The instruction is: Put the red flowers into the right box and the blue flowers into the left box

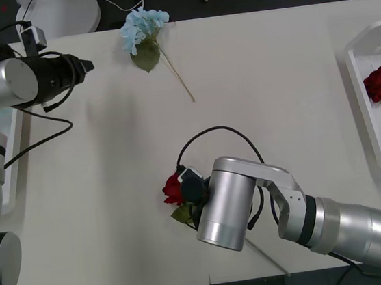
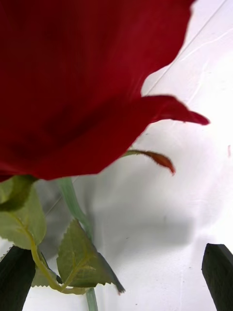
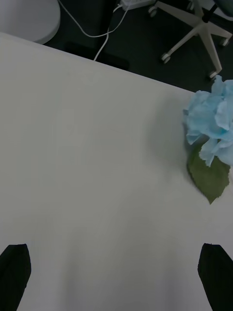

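Right pincer (image 2: 116,277) open, fingers straddling red rose (image 1: 173,189) stem low on tabletop (image 1: 113,192), bloom just ahead; stem trails back under the arm. Left pincer (image 3: 116,277) open, blue flower (image 1: 142,30) near, ahead of it

A pale table (image 1: 113,192) is seen carrying everything. A blue flower (image 1: 142,30) is laid near its far edge, stem angled toward the middle. A red rose (image 1: 174,190) is found on the near middle, leaves beside it. At the right edge a white tray (image 1: 363,88) is set down, and at the left edge another tray (image 1: 14,169) is glimpsed.
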Robot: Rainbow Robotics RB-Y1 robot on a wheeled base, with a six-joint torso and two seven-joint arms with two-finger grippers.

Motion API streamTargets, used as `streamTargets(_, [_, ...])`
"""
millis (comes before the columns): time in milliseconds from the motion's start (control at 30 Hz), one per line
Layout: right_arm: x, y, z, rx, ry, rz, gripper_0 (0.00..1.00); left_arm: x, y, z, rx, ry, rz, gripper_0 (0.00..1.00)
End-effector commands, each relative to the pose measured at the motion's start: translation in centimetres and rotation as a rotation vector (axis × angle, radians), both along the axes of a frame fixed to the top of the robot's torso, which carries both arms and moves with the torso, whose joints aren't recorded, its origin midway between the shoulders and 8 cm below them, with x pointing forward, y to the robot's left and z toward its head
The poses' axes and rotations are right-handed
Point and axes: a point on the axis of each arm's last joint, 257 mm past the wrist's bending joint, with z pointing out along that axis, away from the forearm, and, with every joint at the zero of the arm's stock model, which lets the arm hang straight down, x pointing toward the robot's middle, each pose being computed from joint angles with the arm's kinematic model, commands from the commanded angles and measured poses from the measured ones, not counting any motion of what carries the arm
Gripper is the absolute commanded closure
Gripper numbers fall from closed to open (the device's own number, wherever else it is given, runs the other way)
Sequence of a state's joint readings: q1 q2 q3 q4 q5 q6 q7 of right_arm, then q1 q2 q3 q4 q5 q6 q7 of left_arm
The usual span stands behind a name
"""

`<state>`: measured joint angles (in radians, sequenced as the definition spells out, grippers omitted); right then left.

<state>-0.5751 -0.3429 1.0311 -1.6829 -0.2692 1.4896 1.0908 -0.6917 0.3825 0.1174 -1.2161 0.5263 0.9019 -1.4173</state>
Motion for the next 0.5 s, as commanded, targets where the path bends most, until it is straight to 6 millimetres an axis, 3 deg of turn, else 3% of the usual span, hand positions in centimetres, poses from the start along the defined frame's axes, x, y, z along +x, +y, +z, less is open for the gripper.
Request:
streamTargets(33, [-0.7,0.7,-0.3,0.032,-0.004,-0.031,0.04,3.7,-7.2,3.0,0.154,-0.133,-0.154,0.0])
streamTargets(133, [-0.7,0.7,-0.3,0.032,-0.005,-0.033,0.18,4.8,-10.0,3.4,0.172,-0.171,-0.194,0.0])
streamTargets(200, [-0.7,0.8,-0.3,0.036,-0.005,-0.036,0.44,5.2,-12.0,4.1,0.197,-0.186,-0.225,0.0])
streamTargets(233, [-0.7,0.9,-0.2,0.036,-0.007,-0.034,0.51,5.2,-12.6,4.3,0.206,-0.187,-0.235,0.0])
streamTargets(300, [-0.6,0.8,-0.2,0.034,-0.012,-0.039,0.74,5.5,-14.3,5.0,0.255,-0.202,-0.268,0.0])
streamTargets(367, [-0.5,0.7,-0.2,0.034,-0.014,-0.041,0.8,5.8,-15.4,5.8,0.281,-0.225,-0.285,0.0])
streamTargets(500, [-0.4,0.6,-0.1,0.033,-0.02,-0.042,0.82,6.1,-17.5,6.3,0.293,-0.249,-0.301,0.0])
